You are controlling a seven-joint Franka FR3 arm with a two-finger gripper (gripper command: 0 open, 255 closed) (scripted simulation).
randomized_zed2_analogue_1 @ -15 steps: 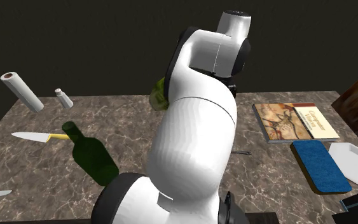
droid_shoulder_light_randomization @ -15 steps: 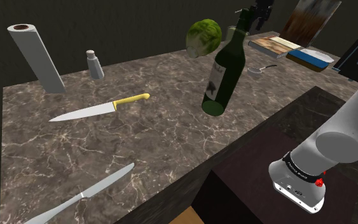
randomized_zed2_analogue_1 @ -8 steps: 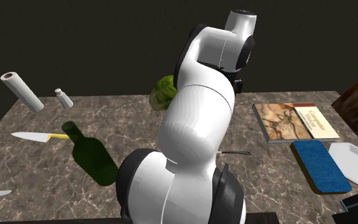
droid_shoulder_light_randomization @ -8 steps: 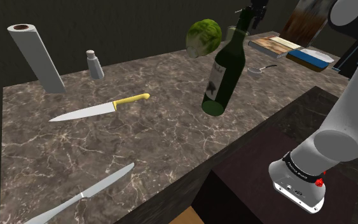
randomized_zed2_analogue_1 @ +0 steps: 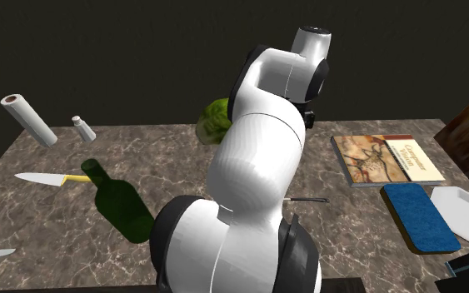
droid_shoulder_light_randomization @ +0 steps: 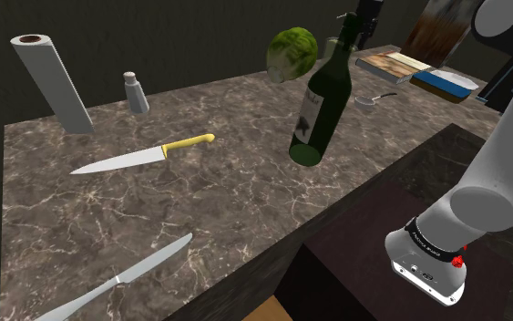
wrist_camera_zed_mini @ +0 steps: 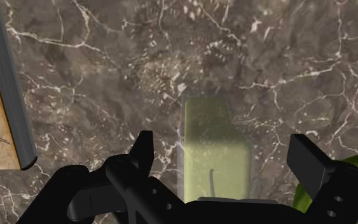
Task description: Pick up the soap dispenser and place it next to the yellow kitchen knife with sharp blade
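Back of the table (droid_shoulder_light_randomization: 245,196), behind the bottle in the shoulder view: gripper (wrist_camera_zed_mini: 222,143) released, fingers (wrist_camera_zed_mini: 142,149) spread wide, hanging straight above the soap dispenser (wrist_camera_zed_mini: 215,159). Dispenser pale yellow-green, upright on the marble, in the gap between the fingers, touched by neither. Flanked by the book (wrist_camera_zed_mini: 9,95) on one side and the lettuce (wrist_camera_zed_mini: 308,191) on the other, with bare marble both ways.

Well apart from the yellow-handled knife (droid_shoulder_light_randomization: 141,157), with the green bottle (droid_shoulder_light_randomization: 321,102) standing between the two in the shoulder view. Around that knife: open marble on every side, widest toward the near edge and toward the bottle. Nearest neighbours: paper towel roll (droid_shoulder_light_randomization: 52,80) and shaker (droid_shoulder_light_randomization: 135,92), both back by the far edge against the dark wall. Near edge running along the stand (droid_shoulder_light_randomization: 364,237); table knife (droid_shoulder_light_randomization: 117,278) close to that edge at the shoulder view's lower left.

Count: 2 knives (one yellow handle, one all metal), 1 bottle, 1 roll, 1 shaker, 1 lettuce, 1 dispenser, 1 book, 1 blue pad (randomized_zed2_analogue_1: 420,216), 1 white plate (randomized_zed2_analogue_1: 466,212), 1 small spoon (droid_shoulder_light_randomization: 373,98). Pad and plate at the right end, past the book.
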